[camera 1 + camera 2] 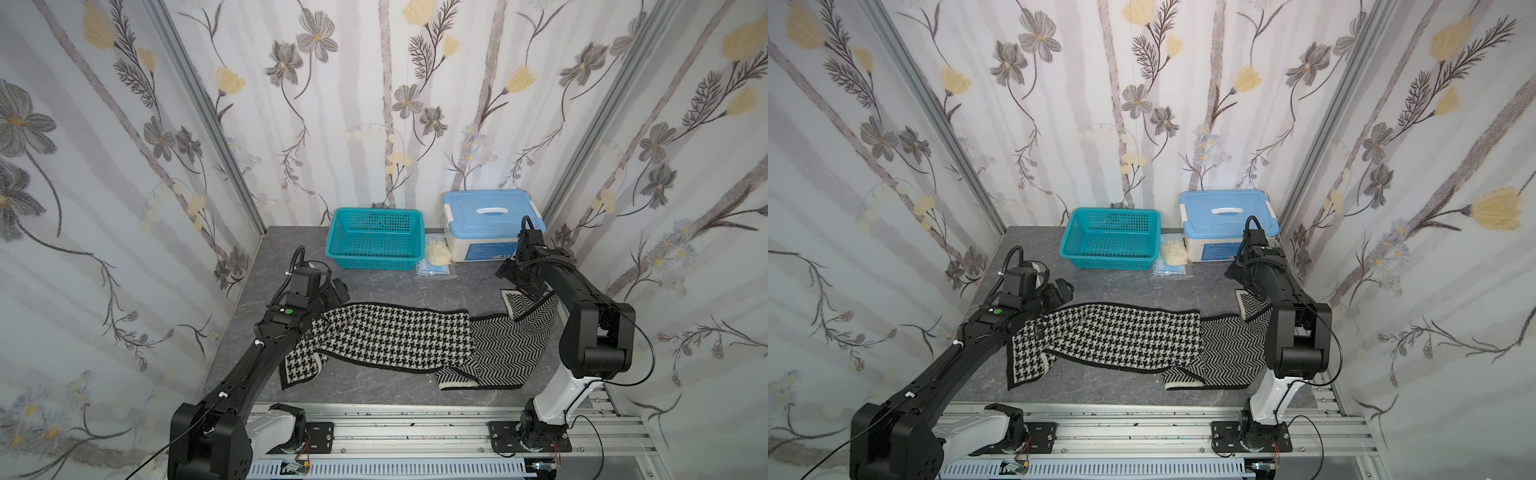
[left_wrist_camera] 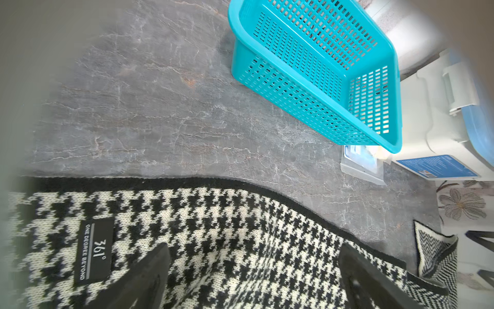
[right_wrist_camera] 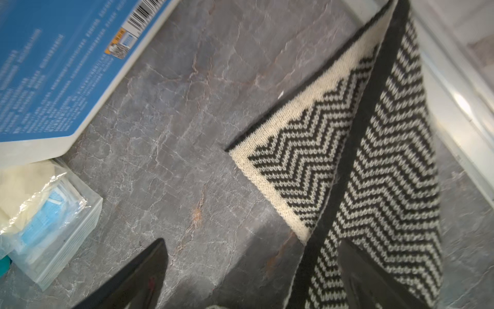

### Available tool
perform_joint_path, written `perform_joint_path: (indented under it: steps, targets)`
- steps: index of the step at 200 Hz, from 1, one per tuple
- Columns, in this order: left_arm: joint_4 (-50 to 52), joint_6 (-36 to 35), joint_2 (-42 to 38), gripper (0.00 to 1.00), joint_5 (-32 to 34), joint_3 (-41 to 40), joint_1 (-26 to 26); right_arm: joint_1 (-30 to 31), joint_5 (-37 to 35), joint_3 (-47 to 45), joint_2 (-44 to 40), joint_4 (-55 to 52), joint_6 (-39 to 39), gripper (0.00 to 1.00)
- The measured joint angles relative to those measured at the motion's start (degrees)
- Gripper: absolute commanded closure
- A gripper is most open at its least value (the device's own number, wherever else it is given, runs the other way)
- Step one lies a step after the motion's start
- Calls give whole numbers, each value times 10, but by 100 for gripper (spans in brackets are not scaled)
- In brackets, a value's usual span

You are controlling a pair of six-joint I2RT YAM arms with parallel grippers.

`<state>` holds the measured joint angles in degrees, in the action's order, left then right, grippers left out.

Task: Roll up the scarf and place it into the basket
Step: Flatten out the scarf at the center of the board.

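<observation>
The knit scarf is laid unrolled across the front of the grey marbled tabletop, houndstooth toward the left edge, herringbone toward the right. The perforated teal basket is set at the back edge. The left gripper and right gripper are spread over the scarf's ends; contact is unclear. The surface is enclosed by floral-papered walls.

Scarf: long black-and-white knit, unrolled, lying loosely across front of tabletop. Left stretch houndstooth face up, black label sewn on. Twist past middle, right stretch herringbone face up. Cream-edged end folded over at far right. Basket: teal, perforated grid walls, solid rim, upright at back of tabletop, well apart from scarf.
</observation>
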<state>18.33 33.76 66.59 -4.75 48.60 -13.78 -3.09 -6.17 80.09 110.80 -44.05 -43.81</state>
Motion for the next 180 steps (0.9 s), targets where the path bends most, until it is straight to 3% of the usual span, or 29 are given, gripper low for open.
perform_joint_path:
  steps: [16,31,73,104,142,180]
  targets:
    - [0,7,4,0,-4,10,0,-1,0,-18,1,1,-33,1]
    - [0,12,5,0,-12,14,0,-3,0,-27,11,4,-56,12]
    - [-1,38,13,0,-24,14,0,-6,0,-15,37,1,-106,12]
    - [-1,60,37,0,-37,21,-9,-6,0,-2,47,-12,-127,6]
    - [-33,97,144,0,-72,74,-147,-20,6,-47,-3,-15,-106,0]
    - [-89,155,252,0,-99,101,-251,-26,33,-79,-96,-32,-7,0]
